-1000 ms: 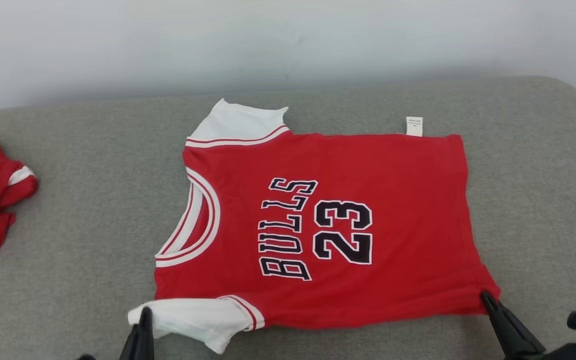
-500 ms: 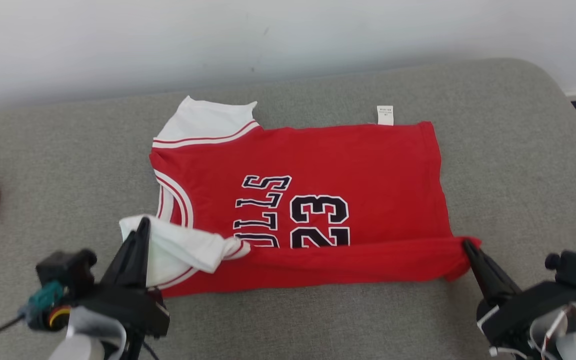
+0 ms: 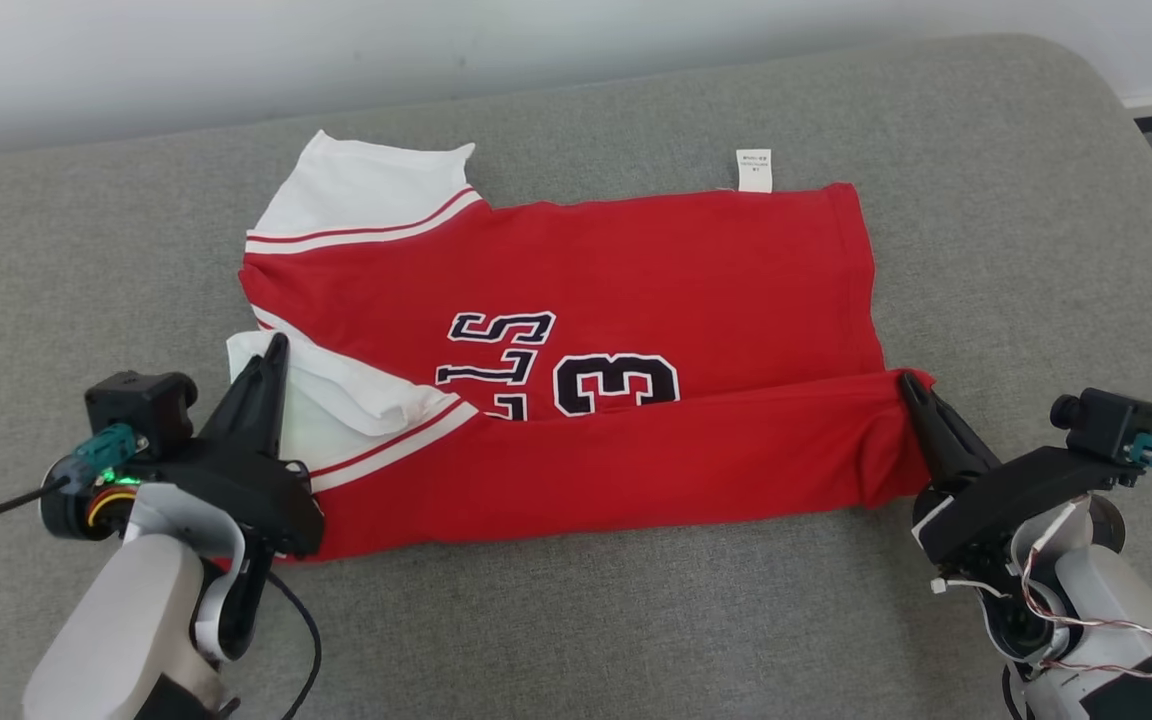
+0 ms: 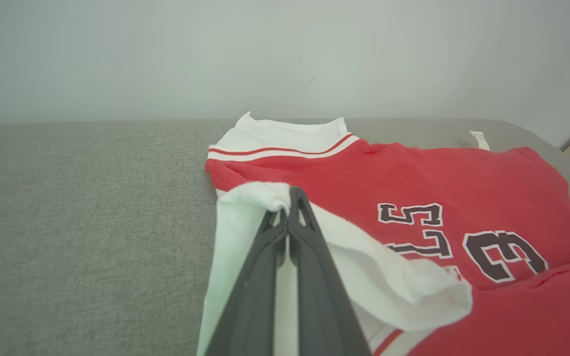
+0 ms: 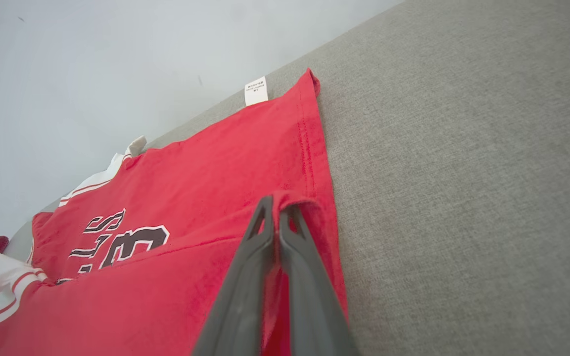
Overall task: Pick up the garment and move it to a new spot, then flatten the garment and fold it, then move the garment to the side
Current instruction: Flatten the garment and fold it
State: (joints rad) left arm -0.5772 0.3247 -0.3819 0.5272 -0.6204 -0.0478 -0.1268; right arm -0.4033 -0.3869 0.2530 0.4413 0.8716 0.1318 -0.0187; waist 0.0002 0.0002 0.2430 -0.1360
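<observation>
The garment (image 3: 636, 270) is a red jersey with white sleeves and dark lettering, spread on the grey couch seat (image 3: 86, 250). Its near long edge is lifted and rolled over toward the far side, covering part of the print. My left gripper (image 3: 276, 345) is shut on the white near sleeve (image 4: 245, 198) at the jersey's left end. At the right end, the red hem corner (image 5: 305, 198) is pinched in my right gripper (image 3: 908, 380), which is shut. Both grippers hold their cloth a little above the seat. The lettering (image 4: 463, 237) is partly hidden by the fold.
A white care label (image 3: 754, 170) sticks out at the jersey's far edge. A pale wall (image 3: 436, 40) runs behind the couch. The seat's rounded right end (image 3: 1126, 130) drops to the floor at the far right.
Both grippers have carried the near edge of the jersey away from me, folding it over the lower lettering. The head camera has tilted down and the red cloth at the left has left the picture.
</observation>
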